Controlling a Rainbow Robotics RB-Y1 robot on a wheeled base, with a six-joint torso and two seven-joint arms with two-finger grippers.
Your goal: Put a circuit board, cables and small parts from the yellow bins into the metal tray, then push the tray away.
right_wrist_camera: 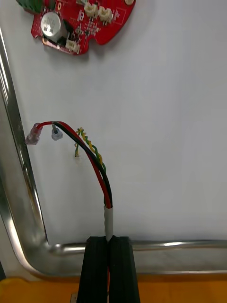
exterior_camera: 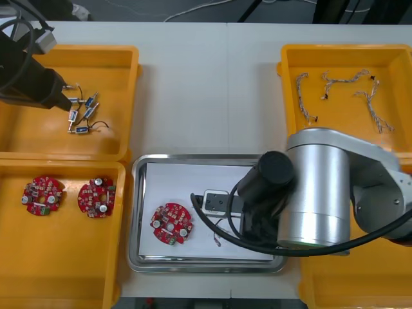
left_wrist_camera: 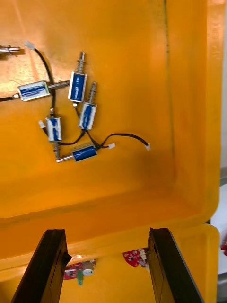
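Note:
A red circuit board (exterior_camera: 171, 225) (right_wrist_camera: 80, 21) lies on the white inside of the metal tray (exterior_camera: 138, 212). My right gripper (right_wrist_camera: 109, 248) hangs low over the tray's near corner (right_wrist_camera: 19, 189), shut on a red, black and yellow cable (right_wrist_camera: 97, 163) whose loose ends (exterior_camera: 216, 239) reach toward the board. My left gripper (exterior_camera: 64, 100) (left_wrist_camera: 111, 265) is open above the far left yellow bin (exterior_camera: 122, 58). Several small metal parts (exterior_camera: 82, 114) (left_wrist_camera: 78, 113) with black leads lie on that bin's floor, beyond the fingertips, with nothing between the fingers.
The near left bin (exterior_camera: 64, 270) holds two more circuit boards (exterior_camera: 44, 196) (exterior_camera: 96, 197). Twisted blue and white cables (exterior_camera: 341, 90) lie in the far right bin (exterior_camera: 290, 71). My right arm's silver joint (exterior_camera: 322, 187) covers the tray's right end and part of the near right bin (exterior_camera: 360, 290).

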